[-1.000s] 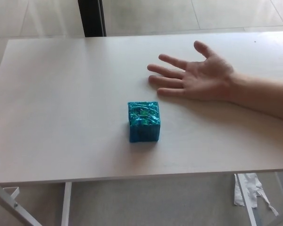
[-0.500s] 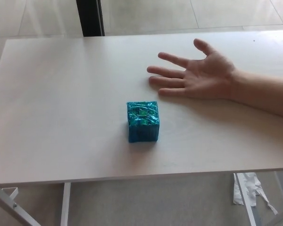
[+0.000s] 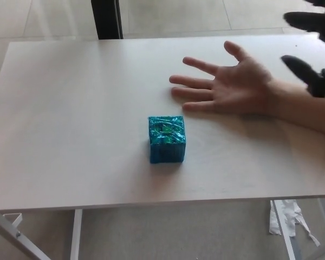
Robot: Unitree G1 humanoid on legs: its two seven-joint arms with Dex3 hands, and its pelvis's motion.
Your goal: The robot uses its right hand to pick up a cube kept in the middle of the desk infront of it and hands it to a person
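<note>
A shiny blue-green cube rests near the middle of the pale desk. A person's hand lies palm up on the desk, behind and to the right of the cube. My right hand shows at the upper right edge, black, with its fingers spread apart and nothing in them. It hovers over the person's forearm, well away from the cube. My left hand does not show.
The desk's front edge runs across the lower part of the picture, with white legs below. A dark post stands behind the desk. Crumpled white paper lies on the floor at the lower right.
My right hand has come into the picture at the upper right. The cube and the person's hand stay where they were; the camera has shifted slightly.
</note>
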